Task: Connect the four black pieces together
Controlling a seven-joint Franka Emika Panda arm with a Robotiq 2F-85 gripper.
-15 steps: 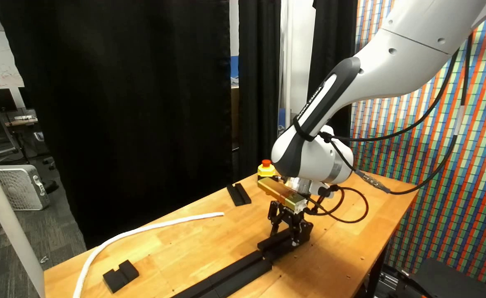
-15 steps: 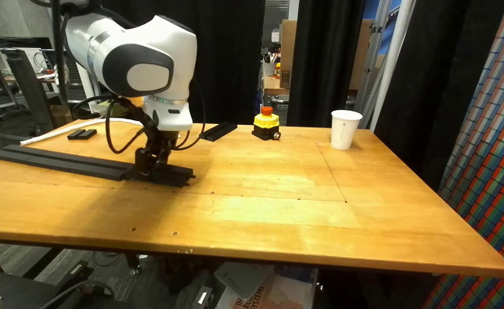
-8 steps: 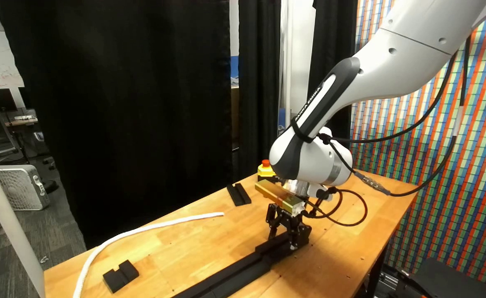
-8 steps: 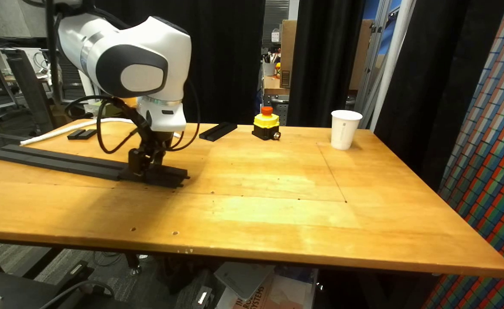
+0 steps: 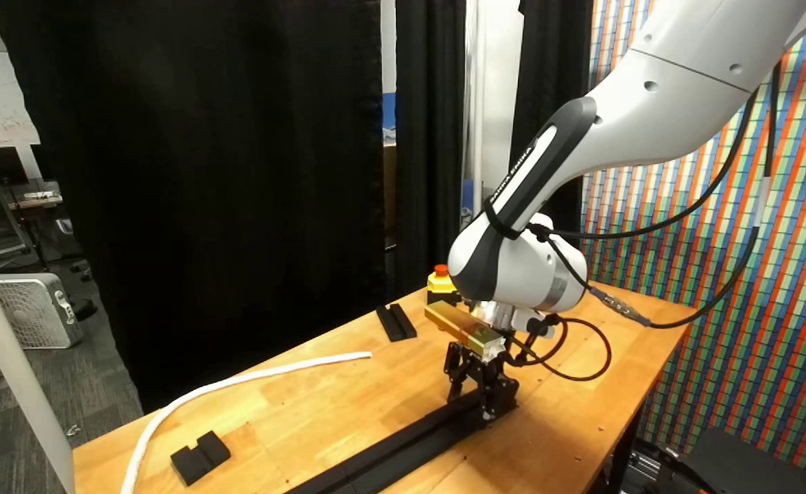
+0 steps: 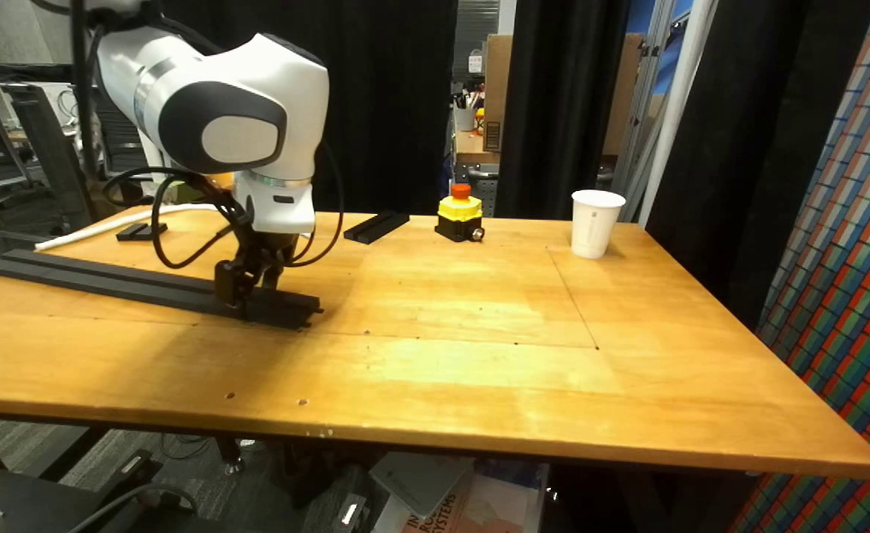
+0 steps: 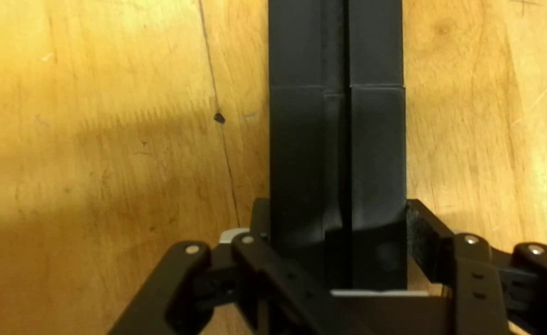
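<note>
You can't follow the whole row of black pieces (image 5: pixel 403 461) in an exterior view, as the bottom edge cuts it off; your wrist view loses it at the top. With black on black, most joins are hard to make out, so you can't count all four reliably. The claw (image 7: pixel 337 214) itself covers the near part of the end piece (image 7: pixel 296 153) in the wrist view, and whether its tips reach the desk (image 6: pixel 553 385) is hidden from you. You have the claw closed onto that piece, one jaw against each long side, holding it. The end piece sits between the jaws, in line with the row, and meets the next piece (image 7: pixel 296 42) at a thin seam above the claw in the wrist view; you can't tell whether that joint is fully seated. Two small pegs (image 6: pixel 320 310) stick out of its free end, in an exterior view.
</note>
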